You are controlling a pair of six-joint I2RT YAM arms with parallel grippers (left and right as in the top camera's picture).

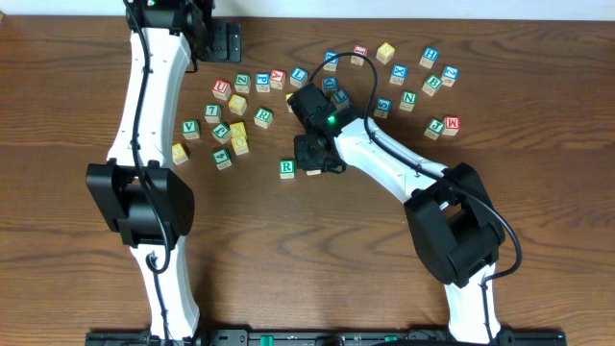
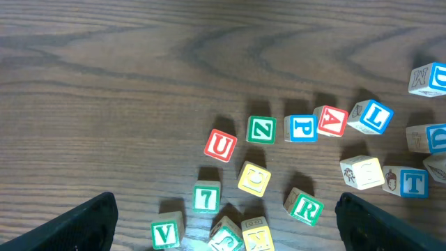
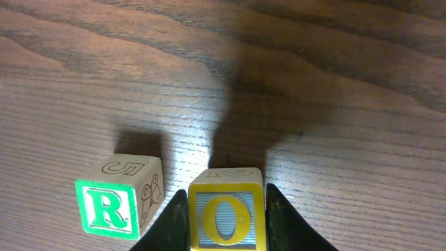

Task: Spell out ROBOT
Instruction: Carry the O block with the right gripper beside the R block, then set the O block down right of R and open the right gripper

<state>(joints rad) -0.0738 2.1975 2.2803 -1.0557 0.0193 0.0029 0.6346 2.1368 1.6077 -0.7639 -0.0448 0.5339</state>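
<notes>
Right wrist view: the right gripper point(image 3: 226, 223) is opening narrowly around the yellow-faced O cube point(image 3: 224, 213), one finger on each side. The cube stands upright just beside the green-printed R cube point(image 3: 111, 203), with a slim gap between them. Whether it touches the bench point(image 3: 209, 70) I cannot tell. Overhead, this pair sits apart from the scattered cubes point(image 1: 237, 104). The left gripper point(image 2: 224, 209) hangs wide open above that scatter, holding nothing — the blue-printed T cube point(image 2: 413, 183) lies near the right edge of its view.
</notes>
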